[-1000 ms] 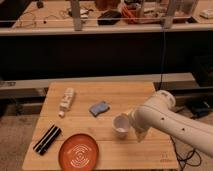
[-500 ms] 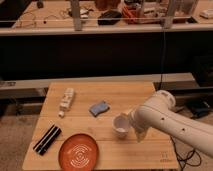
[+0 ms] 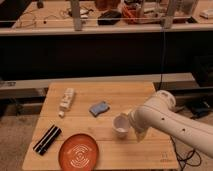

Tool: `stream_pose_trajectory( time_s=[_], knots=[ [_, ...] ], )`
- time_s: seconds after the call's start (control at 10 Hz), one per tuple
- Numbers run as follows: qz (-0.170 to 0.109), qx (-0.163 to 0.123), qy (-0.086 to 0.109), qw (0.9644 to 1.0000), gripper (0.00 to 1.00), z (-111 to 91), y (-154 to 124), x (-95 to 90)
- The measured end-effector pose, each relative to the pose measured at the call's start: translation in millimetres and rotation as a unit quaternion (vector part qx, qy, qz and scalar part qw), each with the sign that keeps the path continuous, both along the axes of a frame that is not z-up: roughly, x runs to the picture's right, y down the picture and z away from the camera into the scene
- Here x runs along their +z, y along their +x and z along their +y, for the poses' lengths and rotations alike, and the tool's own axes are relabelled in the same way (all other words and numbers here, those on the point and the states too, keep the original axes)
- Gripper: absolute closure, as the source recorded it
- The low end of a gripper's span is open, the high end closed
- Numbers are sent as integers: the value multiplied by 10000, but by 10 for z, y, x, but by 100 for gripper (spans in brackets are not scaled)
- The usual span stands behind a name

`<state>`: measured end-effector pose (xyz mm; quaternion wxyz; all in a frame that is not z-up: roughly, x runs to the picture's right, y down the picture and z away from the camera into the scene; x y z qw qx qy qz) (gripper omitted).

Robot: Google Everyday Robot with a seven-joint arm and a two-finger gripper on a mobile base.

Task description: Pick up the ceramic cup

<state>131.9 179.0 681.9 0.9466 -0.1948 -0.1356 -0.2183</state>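
Note:
The ceramic cup [image 3: 120, 124] is small, white and round, standing upright on the wooden table [image 3: 85, 125], right of centre. My gripper [image 3: 131, 126] is at the end of the white arm [image 3: 165, 117] that comes in from the right. It hovers well above the table, near the cup's right side in the picture, and the arm hides most of it.
An orange plate [image 3: 79, 152] lies at the front. A black rectangular object [image 3: 46, 139] lies at the front left. A white bottle-like object [image 3: 66, 100] lies at the back left. A blue-grey sponge [image 3: 99, 108] lies near the middle. A cluttered bench stands behind the table.

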Motion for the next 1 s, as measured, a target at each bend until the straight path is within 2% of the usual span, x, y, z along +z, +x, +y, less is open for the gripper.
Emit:
stream_pose_trajectory(
  time_s=[1.0],
  knots=[
    [-64,14,26,10000,20,-30,-14,11]
  ],
)
